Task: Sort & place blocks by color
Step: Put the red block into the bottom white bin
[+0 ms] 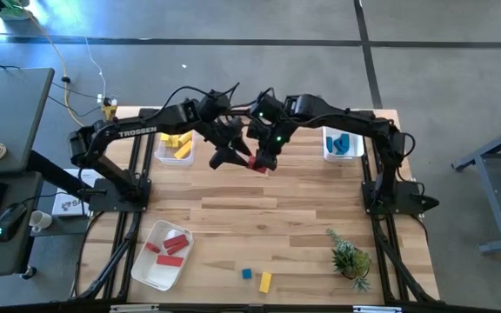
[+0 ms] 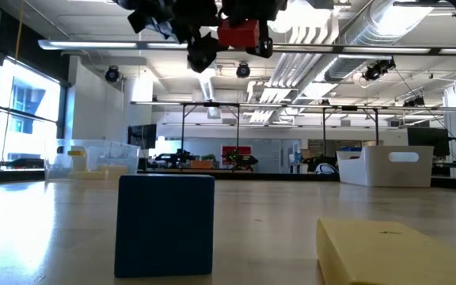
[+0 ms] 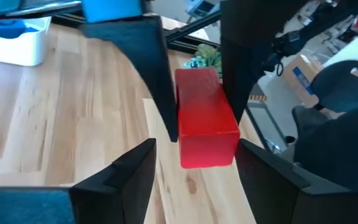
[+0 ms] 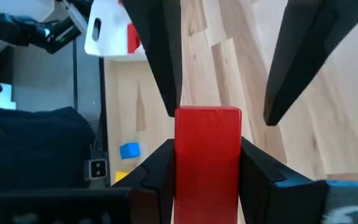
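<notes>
A red block [image 1: 257,164] hangs high above the table's far middle, and it also shows in the low view [image 2: 238,33]. My right gripper [image 1: 266,156] is shut on it. My left gripper [image 1: 230,157] is open and faces the right gripper. Its two fingers [image 3: 129,171] stand on either side of the block's free end [image 3: 209,149]; I cannot tell whether they touch it. A blue cube [image 1: 247,274] and a yellow bar [image 1: 265,282] lie flat on the table near its front edge. My right gripper pinches the red block's two long sides [image 4: 188,155] between its two fingers, which lie along the block. The block's free end [image 4: 208,118] sticks out past the fingertips toward my left gripper. The block is lifted clear of the table.
A white bin with yellow blocks [image 1: 175,145] stands at the far left. A bin with blue blocks [image 1: 344,143] stands at the far right. A bin with red blocks [image 1: 165,252] stands at the near left. A small green plant [image 1: 350,256] stands at the near right.
</notes>
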### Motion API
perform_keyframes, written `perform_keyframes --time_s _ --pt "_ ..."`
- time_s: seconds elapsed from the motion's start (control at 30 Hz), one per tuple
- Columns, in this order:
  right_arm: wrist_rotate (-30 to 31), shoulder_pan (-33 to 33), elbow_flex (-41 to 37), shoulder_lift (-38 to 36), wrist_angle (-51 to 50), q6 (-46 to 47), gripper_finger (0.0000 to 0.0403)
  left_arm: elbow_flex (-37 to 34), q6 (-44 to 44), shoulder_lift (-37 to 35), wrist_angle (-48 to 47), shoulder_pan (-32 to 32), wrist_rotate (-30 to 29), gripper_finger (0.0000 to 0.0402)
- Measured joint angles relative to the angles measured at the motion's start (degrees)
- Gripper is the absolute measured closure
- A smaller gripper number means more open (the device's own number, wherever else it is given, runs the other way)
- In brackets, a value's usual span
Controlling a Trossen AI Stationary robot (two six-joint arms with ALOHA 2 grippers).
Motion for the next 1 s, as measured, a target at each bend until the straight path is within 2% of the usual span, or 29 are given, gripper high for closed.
perform_keyframes --time_s 0.67,0.8,1.0 --pt "2.6 1.9 0.0 -0.1 1.8 -0.1 0.0298 -0.1 -1.3 0.0 0.7 -3.5 -1.4 0.0202" --pt "3.1 1.9 0.0 -0.2 2.1 -0.2 0.0298 -0.1 -1.7 0.0 1.0 -3.5 -3.0 0.0229" --pt "3.1 1.9 -0.1 -0.2 1.7 0.1 0.0296 -0.1 -1.8 0.0 0.8 -3.5 -3.4 0.0295"
